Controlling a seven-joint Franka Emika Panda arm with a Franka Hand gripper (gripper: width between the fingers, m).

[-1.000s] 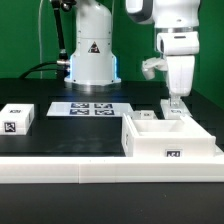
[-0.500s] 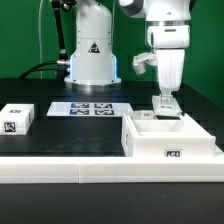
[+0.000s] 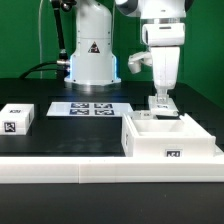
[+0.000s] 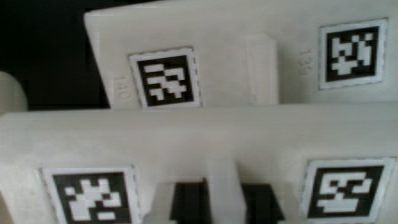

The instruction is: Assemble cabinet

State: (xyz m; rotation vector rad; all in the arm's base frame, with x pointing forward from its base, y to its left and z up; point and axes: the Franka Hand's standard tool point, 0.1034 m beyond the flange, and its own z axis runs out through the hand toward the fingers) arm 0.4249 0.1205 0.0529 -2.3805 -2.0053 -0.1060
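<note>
The cabinet rests open side up on the tabletop, near the front edge and toward the exterior view's right. A small white tagged block lies well apart at the left. The end effector hangs over the cabinet's far wall, fingers nearly closed, and the marker board lies farther back.

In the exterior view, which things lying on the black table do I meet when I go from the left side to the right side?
small white tagged block → marker board → cabinet
</note>
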